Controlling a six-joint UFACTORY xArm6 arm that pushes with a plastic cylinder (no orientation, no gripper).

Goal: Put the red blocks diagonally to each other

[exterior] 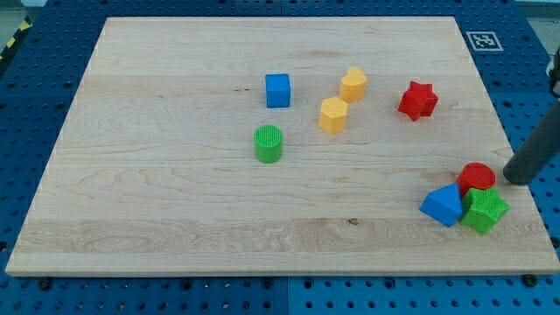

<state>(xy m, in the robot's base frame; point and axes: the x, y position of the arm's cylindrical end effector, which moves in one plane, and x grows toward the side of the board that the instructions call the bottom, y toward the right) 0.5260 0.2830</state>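
- The green star-shaped plastic block lies lowest in view, touching the red round plastic block.
- My tip, a bare dark rod holding nothing, stands just right of that red round block.
- The blue triangular block touches its lower left.
- The red star-shaped block sits well above it, slightly left.

Two red blocks on the wooden board's right side

The red star-shaped block lies flat toward the view's top right; the red cylinder block stands upright near the bottom right, well apart from the star, below and slightly right of it.
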